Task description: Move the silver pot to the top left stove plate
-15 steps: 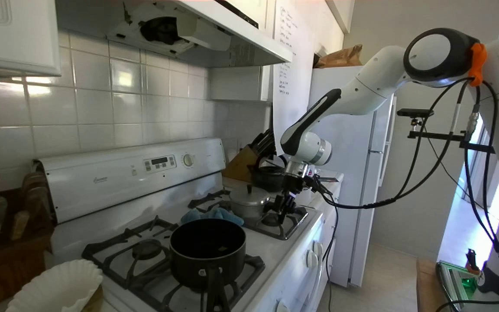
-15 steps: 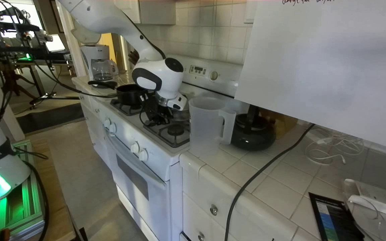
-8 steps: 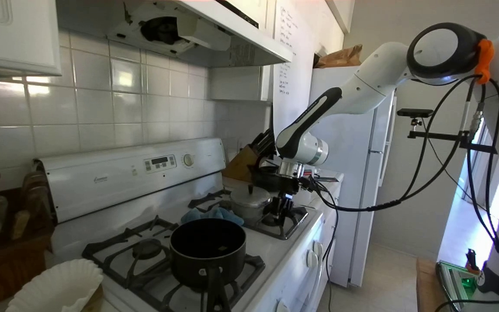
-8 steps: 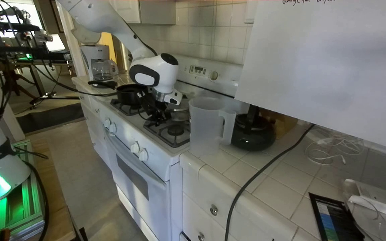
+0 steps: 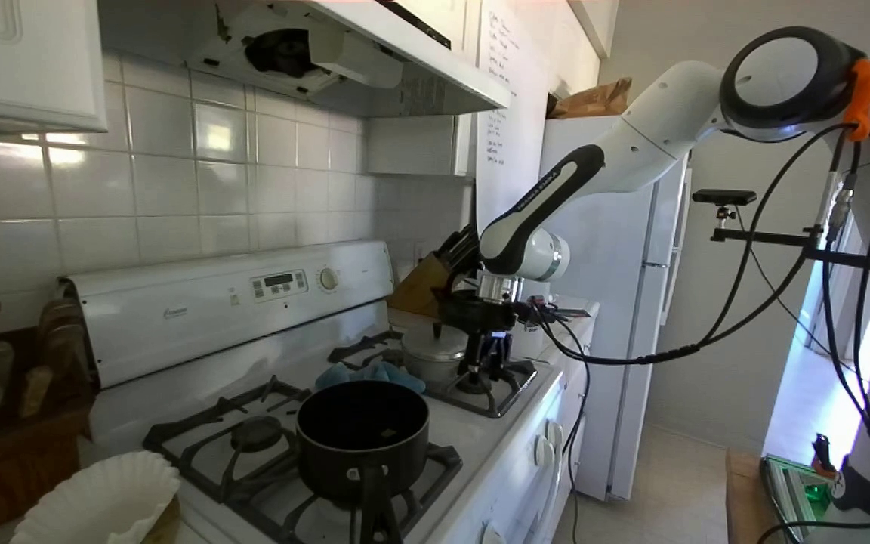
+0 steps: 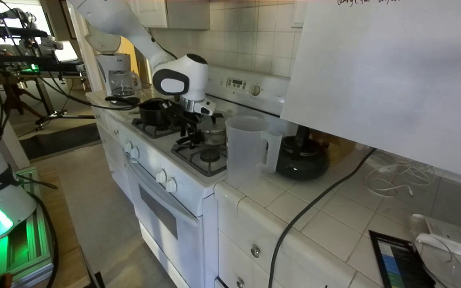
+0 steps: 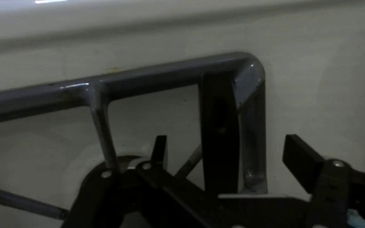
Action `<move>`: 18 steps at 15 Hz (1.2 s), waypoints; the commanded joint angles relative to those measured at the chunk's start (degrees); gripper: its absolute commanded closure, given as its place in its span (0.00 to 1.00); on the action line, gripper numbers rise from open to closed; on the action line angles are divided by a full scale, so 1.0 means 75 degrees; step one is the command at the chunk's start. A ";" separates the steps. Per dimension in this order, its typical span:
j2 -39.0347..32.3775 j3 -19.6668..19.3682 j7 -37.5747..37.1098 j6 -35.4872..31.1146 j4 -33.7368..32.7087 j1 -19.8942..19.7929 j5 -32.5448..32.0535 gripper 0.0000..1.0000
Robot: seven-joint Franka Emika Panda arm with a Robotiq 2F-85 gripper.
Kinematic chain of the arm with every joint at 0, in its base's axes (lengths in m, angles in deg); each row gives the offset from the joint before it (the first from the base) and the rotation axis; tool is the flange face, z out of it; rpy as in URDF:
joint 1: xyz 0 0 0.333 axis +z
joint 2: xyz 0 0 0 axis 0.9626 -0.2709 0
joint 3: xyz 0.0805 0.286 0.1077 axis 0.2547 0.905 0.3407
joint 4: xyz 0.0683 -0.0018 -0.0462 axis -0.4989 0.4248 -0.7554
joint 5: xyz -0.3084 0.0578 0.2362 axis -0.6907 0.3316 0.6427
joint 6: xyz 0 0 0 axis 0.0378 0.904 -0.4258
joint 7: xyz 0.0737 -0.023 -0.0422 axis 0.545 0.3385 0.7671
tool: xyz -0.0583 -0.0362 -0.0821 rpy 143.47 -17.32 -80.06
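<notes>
The silver pot (image 5: 435,359), its domed lid and knob in place, sits on the far grate in an exterior view and partly behind a jug in an exterior view (image 6: 214,138). Just beside it, on the front side, hangs my gripper (image 5: 484,370). In the wrist view the gripper (image 7: 230,152) is open, its fingertips well apart. Between them runs a black handle (image 7: 219,126), apparently the silver pot's; neither finger touches it visibly. The pot's body is out of the wrist view. The top left stove plate (image 5: 257,436) is bare; the arm hides it in an exterior view.
A larger black pot (image 5: 363,446) occupies the front left burner, its handle pointing out over the stove edge. Behind it lies a blue cloth (image 5: 371,375). A clear plastic jug (image 6: 246,152) and a black kettle (image 6: 300,160) stand beside the stove. A range hood (image 5: 420,53) hangs above.
The gripper has opened. The wrist has gone from tilted to nearly upright and shifted slightly toward the stove's left side. The silver pot stays almost in place.
</notes>
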 commanded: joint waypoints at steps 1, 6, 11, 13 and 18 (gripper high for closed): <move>0.0468 -0.0270 -0.1134 -0.0119 0.0347 0.0357 -0.0941 0.00; 0.0438 -0.0358 -0.1995 -0.0004 0.0307 0.0554 -0.1629 0.34; 0.0456 -0.0364 -0.2221 -0.0040 0.0371 0.0591 -0.1777 0.70; 0.0528 -0.0384 -0.2307 -0.0125 0.0433 0.0628 -0.1874 0.84; 0.0690 -0.0445 -0.2550 -0.0398 0.0564 0.0800 -0.2314 1.00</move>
